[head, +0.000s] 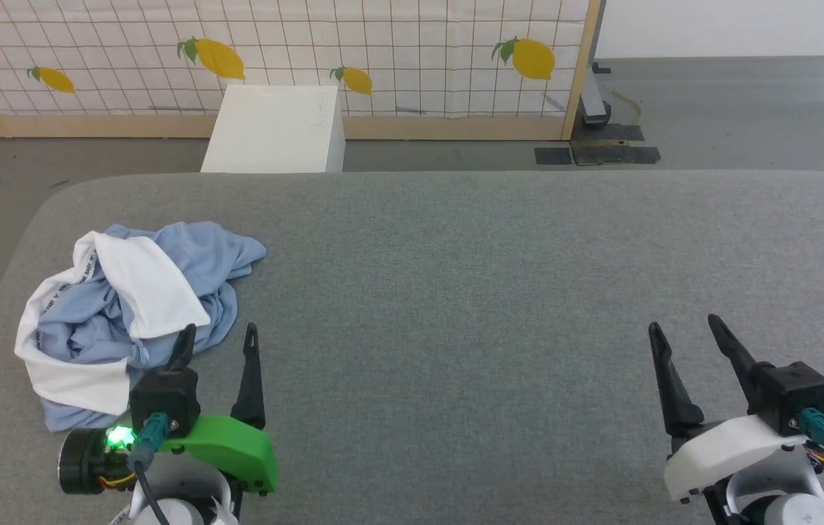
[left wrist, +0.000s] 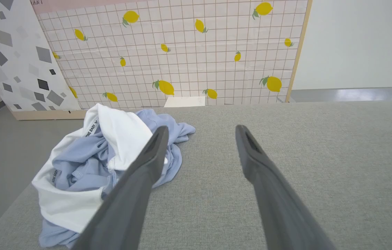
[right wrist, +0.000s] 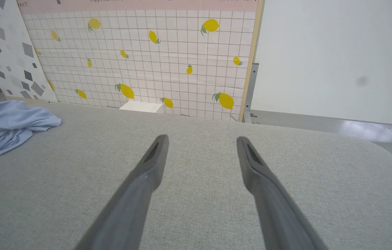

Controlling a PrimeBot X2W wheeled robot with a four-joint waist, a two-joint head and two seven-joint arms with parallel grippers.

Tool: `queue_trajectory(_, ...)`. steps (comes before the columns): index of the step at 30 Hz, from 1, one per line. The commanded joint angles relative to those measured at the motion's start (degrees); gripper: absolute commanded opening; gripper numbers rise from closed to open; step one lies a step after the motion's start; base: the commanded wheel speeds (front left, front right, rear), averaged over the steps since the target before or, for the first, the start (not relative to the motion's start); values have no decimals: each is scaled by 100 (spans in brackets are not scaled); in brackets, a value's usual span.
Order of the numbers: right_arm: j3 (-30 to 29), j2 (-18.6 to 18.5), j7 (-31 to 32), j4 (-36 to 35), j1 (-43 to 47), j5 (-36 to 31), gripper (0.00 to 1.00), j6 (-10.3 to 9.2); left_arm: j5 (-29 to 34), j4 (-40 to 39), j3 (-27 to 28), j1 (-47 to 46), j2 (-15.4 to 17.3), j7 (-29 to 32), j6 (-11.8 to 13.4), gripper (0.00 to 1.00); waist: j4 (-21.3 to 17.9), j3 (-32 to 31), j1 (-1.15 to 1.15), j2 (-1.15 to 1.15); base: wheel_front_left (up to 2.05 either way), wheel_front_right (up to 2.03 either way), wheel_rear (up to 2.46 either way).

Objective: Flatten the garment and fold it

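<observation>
The shirt is seen crumpled in a heap near the left end of the table. No flattening or folding is judged done. The left gripper, just beside the shirt, and the right gripper, well apart from it, are held wide and empty.

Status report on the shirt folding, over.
Garment crumpled, unfolded, left end of table. Left gripper open, empty, at its edge. Right gripper open, empty, far right. No obstruction seen.
</observation>
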Motion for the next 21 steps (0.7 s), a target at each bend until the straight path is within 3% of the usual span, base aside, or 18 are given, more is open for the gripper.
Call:
queue_trajectory(1, -35, 2, -67, 25, -30, 88, 100, -1, -28, -33, -15, 50, -3, -55, 57, 100, 2, 3, 0, 0, 0, 0, 0)
queue_trajectory(21, 54, 5, -329, 88, -24, 202, 100, -3, -98, -100, -62, 106, -6, -315, 246, 100, 378, 15, 0, 0, 0, 0, 0)
